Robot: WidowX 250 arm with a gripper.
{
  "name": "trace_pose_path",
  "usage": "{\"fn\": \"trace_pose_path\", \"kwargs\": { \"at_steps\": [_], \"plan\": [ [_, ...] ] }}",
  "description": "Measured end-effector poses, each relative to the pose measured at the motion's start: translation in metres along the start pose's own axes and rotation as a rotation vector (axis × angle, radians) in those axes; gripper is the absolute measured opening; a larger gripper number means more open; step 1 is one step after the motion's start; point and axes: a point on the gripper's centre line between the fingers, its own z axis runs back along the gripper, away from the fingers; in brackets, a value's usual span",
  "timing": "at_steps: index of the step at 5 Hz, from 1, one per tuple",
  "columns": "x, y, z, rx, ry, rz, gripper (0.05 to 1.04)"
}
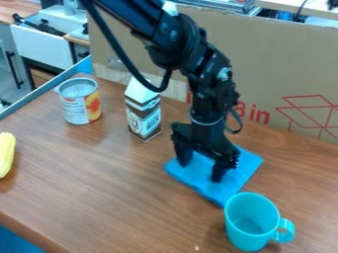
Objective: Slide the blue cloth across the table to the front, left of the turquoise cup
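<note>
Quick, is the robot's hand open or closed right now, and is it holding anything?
Hand: open, at the blue cloth, nothing visibly gripped.

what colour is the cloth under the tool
The cloth is bright blue, seen best in the camera view.

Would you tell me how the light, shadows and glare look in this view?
In the camera view, the light looks diffuse, with a pale sheen on the wooden table; in the same view, soft shadows lie by the can and the yellow item, and the black gripper stands dark against the blue cloth.
</note>
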Motion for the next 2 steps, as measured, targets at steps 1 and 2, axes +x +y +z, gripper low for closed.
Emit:
{"fn": "trace_pose_path", "kwargs": {
  "at_steps": [1, 2],
  "plan": [
    [-0.033, 0.021, 0.003, 0.018, 0.059, 0.015, 1.000],
    [-0.088, 0.051, 0.010, 0.112, 0.117, 0.016, 1.001]
  ]
}}
